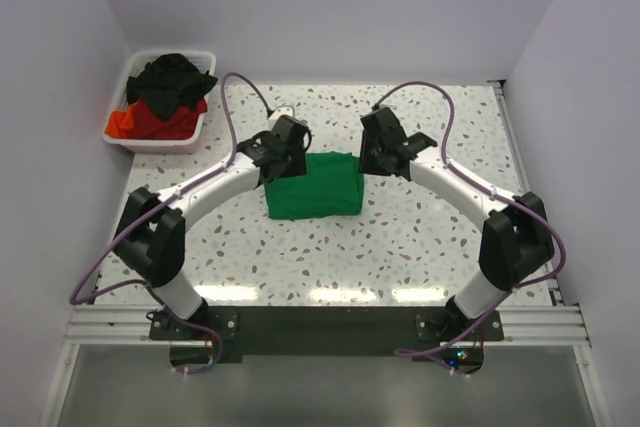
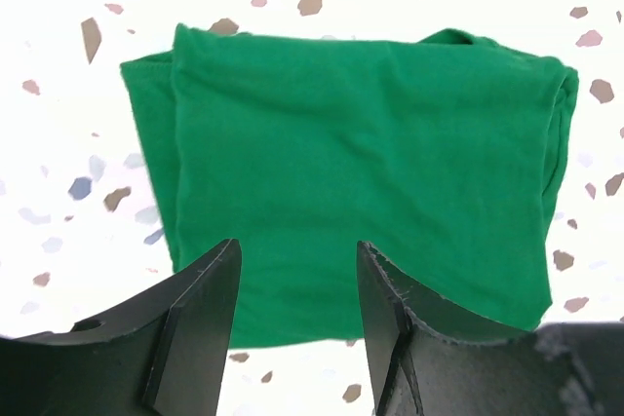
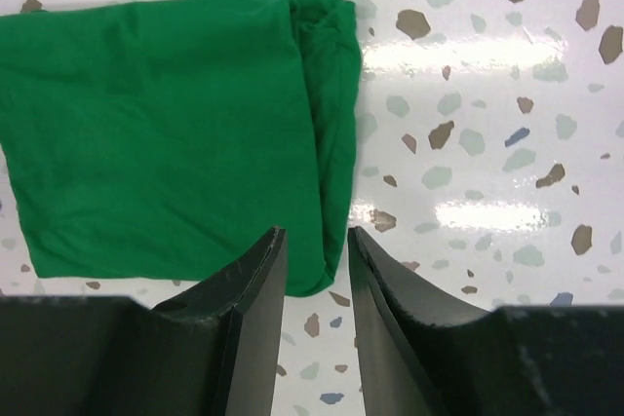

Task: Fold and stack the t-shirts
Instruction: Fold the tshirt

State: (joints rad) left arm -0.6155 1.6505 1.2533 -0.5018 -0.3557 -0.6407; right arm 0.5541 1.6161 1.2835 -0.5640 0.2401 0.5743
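Observation:
A bright green t-shirt (image 1: pixel 314 185) lies folded into a small rectangle at the table's middle. My left gripper (image 1: pixel 272 169) hovers at its left edge. In the left wrist view that gripper (image 2: pixel 297 250) is open, with the green t-shirt (image 2: pixel 361 163) flat below and nothing between the fingers. My right gripper (image 1: pixel 372 159) sits at the shirt's right edge. In the right wrist view it (image 3: pixel 315 236) is open by a narrow gap above the near corner of the green t-shirt (image 3: pixel 166 133), holding nothing. A black t-shirt (image 1: pixel 175 77) and a red t-shirt (image 1: pixel 150 119) lie crumpled in the bin.
The white plastic bin (image 1: pixel 155 140) stands at the table's far left corner. White walls close in the left, back and right sides. The arm bases are bolted to a rail (image 1: pixel 320 324) at the near edge.

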